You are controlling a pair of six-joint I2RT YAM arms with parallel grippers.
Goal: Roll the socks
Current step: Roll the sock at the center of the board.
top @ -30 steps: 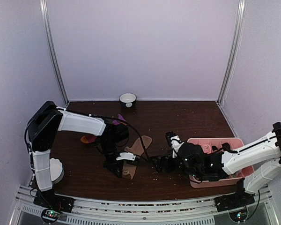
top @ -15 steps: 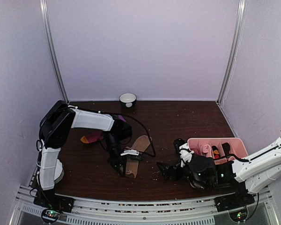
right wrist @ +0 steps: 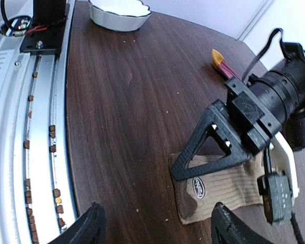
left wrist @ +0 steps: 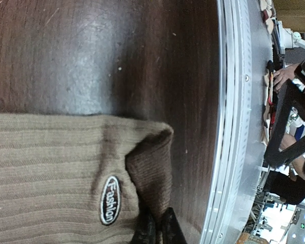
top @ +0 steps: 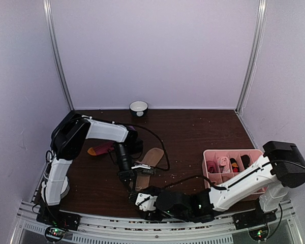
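Note:
The tan sock lies slantwise on the dark table, its cuff end with an oval "Fashion" label towards the front. My left gripper is shut on a folded corner of that cuff, its black fingertips pinched together. In the right wrist view the same sock lies ahead under the left gripper. My right gripper is open, low over the table just short of the cuff, near the front rail. The dark red sock lies apart at the left, its orange toe showing.
A pink divided tray with small rolled socks stands at the right. A white bowl sits by the back wall. A white dish rests at the front left. The metal rail runs along the table's front edge.
My right arm has swung from beside the pink tray to the left along the front edge, ending by the tan sock's cuff. The left gripper stays shut on the sock.

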